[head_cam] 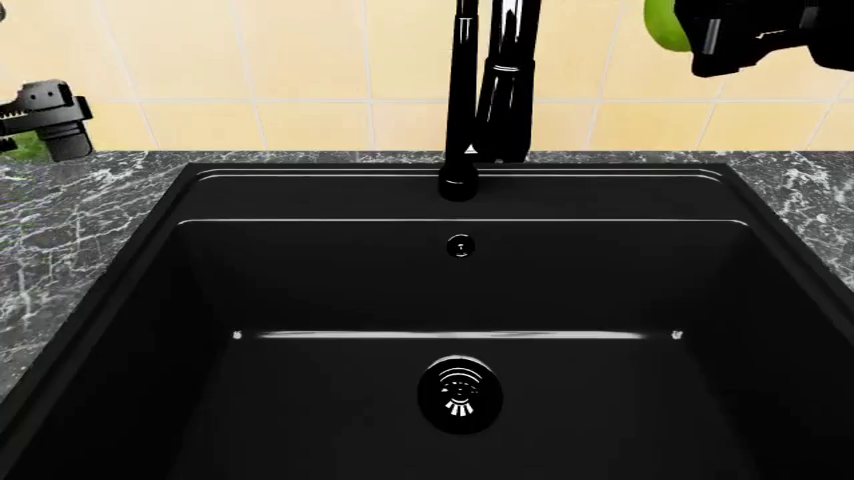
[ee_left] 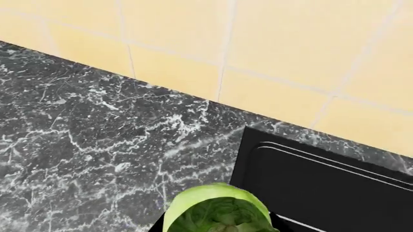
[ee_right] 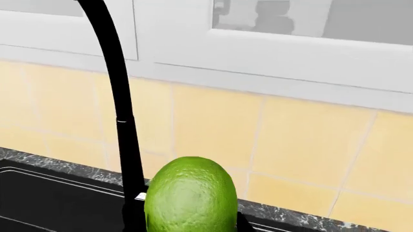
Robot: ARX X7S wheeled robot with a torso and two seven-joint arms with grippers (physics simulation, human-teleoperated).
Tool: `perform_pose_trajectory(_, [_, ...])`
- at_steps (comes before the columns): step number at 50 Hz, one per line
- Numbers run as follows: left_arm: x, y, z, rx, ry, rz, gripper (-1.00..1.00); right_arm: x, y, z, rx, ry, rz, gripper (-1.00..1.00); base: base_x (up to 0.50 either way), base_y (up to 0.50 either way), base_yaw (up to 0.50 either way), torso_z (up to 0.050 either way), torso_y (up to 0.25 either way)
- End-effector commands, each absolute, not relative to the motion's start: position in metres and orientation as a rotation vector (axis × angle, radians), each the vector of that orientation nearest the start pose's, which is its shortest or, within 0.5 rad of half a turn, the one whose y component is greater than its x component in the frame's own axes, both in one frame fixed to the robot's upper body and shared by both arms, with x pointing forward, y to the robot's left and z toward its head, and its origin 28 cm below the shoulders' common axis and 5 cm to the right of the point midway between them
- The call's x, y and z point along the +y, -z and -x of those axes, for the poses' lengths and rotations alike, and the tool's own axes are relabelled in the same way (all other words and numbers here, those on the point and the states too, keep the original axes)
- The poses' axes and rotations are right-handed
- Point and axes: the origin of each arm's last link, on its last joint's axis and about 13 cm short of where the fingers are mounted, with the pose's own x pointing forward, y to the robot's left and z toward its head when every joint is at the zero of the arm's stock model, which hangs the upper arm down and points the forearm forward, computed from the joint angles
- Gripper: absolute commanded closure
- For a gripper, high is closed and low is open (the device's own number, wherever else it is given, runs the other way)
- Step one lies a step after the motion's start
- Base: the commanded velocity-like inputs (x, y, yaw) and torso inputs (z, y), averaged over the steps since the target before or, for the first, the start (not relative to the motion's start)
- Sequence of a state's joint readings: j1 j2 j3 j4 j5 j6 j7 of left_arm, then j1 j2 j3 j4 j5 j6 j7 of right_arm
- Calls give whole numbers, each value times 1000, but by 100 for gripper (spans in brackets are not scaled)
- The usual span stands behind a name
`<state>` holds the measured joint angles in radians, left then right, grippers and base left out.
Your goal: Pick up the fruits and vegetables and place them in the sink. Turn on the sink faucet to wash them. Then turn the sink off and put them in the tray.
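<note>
1. Bright green and smooth, the lime (ee_right: 191, 195) fills the lower middle of my right wrist view, held up in the air in front of the yellow tile wall (ee_right: 290, 140). In the head view it shows only as a green sliver (head_cam: 665, 25) at the top, beside the right gripper (head_cam: 747, 35).
2. My right gripper is clamped on the lime, above the back right part of the sink (head_cam: 120, 300); its fingers are largely hidden behind the fruit.
3. The pale yellow-green leafy sprout (ee_left: 218, 210) sits close to my left wrist camera, over the marble counter (ee_left: 96, 140) just beside the sink's outer corner (ee_left: 310, 169).
4. My left gripper (head_cam: 47, 120) is at the head view's left edge, above the counter's back left stretch, with a bit of green showing beneath it. It appears closed on the sprout, though I cannot see the fingertips themselves.
5. The sink is a deep matte black basin set into the counter, with a round drain (head_cam: 459, 392) in the middle of its floor and a small overflow hole (head_cam: 459, 246) on its back wall.
6. The glossy black faucet (head_cam: 483, 90) rises from the middle of the sink's back rim, a slim pipe with a thicker spray head next to it.
7. I see no water running.
8. White window framing (ee_right: 258, 53) runs above the tiles in the right wrist view.
</note>
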<state>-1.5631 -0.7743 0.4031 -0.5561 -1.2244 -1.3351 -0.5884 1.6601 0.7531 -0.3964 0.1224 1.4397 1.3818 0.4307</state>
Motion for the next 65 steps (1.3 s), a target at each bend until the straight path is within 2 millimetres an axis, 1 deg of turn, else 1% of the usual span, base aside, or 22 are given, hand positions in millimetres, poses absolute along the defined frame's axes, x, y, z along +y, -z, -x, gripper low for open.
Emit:
perform_pose_trajectory(1, [332,-400,-285,359,57,85,100,-203,-388,-257,220,-253,86,100,0,0,0,0,0])
perform_pose_trajectory(7, [308,-419,-282,356,266,4,100,-210,-383,-253,326,-292,126,100,0,0,0,0,0])
perform_pose_trajectory(12, [295,-430,-285,372,347,-78,100,-214,-382,-252,396,-325,169,100,0,0,0,0,0])
perform_pose_trajectory(15, [287,-440,-285,391,376,-146,100,-216,-385,-254,432,-334,213,100,0,0,0,0,0])
perform_pose_trajectory(17, [285,-451,-289,399,374,-188,100,-217,-394,-255,437,-331,243,100,0,0,0,0,0])
perform_pose_trajectory(22, [279,-479,-300,394,371,-279,100,-220,-427,-256,413,-319,316,100,0,0,0,0,0])
perform_pose_trajectory(24, [276,-485,-304,400,376,-315,100,-222,-438,-254,408,-317,338,100,0,0,0,0,0])
perform_pose_trajectory(26, [272,-485,-307,426,391,-356,100,-224,-444,-252,418,-321,363,100,0,0,0,0,0])
perform_pose_trajectory(28, [268,-480,-309,458,413,-390,100,-225,-448,-252,431,-331,383,100,0,0,0,0,0])
perform_pose_trajectory(33, [260,-453,-315,556,453,-449,100,-226,-444,-257,494,-374,442,100,0,0,0,0,0])
perform_pose_trajectory(38, [254,-436,-317,619,488,-472,100,-223,-439,-272,549,-415,488,100,0,0,1,0,0])
perform_pose_trajectory(42, [251,-417,-319,679,511,-485,100,-217,-431,-283,582,-457,517,100,0,0,0,0,0])
perform_pose_trajectory(48, [248,-394,-320,744,544,-486,100,-205,-414,-297,624,-521,543,100,0,0,0,0,0])
perform_pose_trajectory(52, [241,-380,-323,773,584,-489,100,-196,-398,-305,650,-560,549,100,0,0,1,0,0])
perform_pose_trajectory(60, [229,-352,-328,825,665,-484,100,-184,-370,-310,704,-628,562,100,0,0,0,0,0])
perform_pose_trajectory(65, [224,-336,-329,866,707,-492,100,-181,-354,-312,742,-653,571,100,0,0,0,0,0])
